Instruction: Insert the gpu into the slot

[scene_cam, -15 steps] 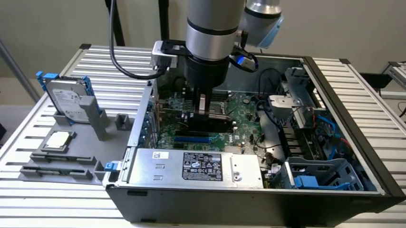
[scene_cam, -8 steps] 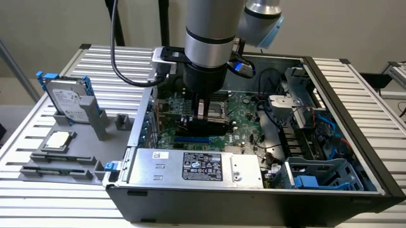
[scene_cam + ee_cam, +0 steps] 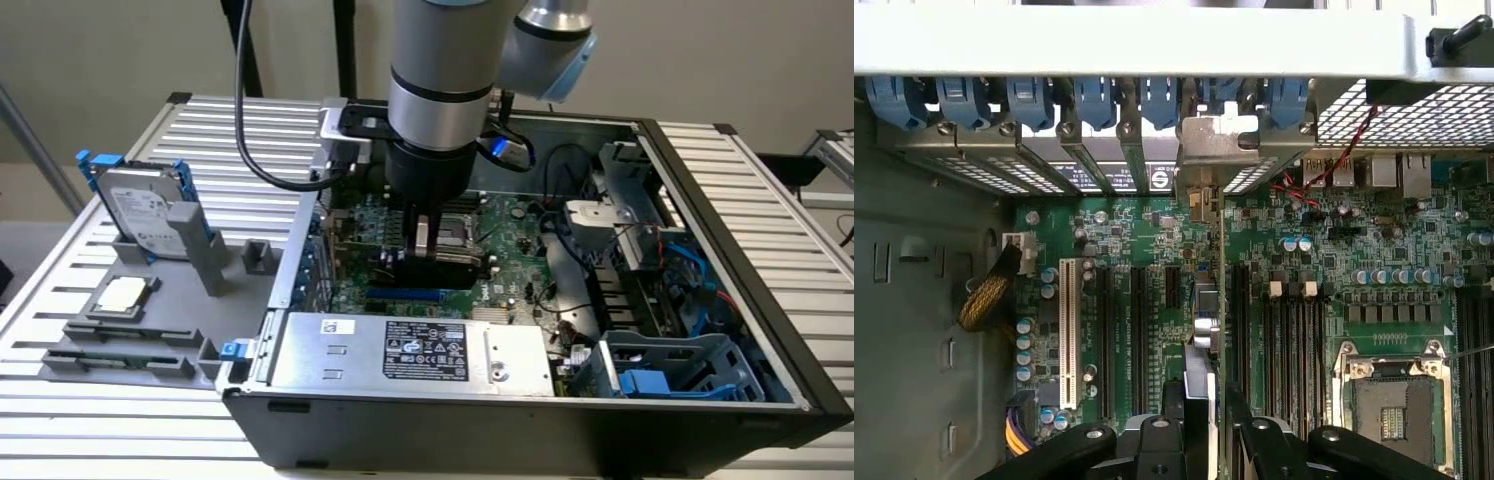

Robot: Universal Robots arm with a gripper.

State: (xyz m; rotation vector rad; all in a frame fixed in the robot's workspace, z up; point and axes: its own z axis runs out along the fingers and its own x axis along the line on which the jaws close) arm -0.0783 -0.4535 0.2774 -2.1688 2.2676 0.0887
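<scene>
Your table (image 3: pixel 774 200) carries the open computer case (image 3: pixel 400 430). In the exterior view, the arm (image 3: pixel 441 60) hangs in from twelve o'clock over the motherboard (image 3: pixel 514 240). The silver power supply (image 3: pixel 414 350) lies at six o'clock inside the case. A hard drive (image 3: pixel 140 210) stands at nine o'clock, outside it. The end effector (image 3: pixel 438 245) is clamped on the gpu (image 3: pixel 441 272). The gpu stands on edge among the long slots (image 3: pixel 1137 340), with its metal bracket (image 3: pixel 1219 140) at the rear wall. You cannot tell whether it is seated.
</scene>
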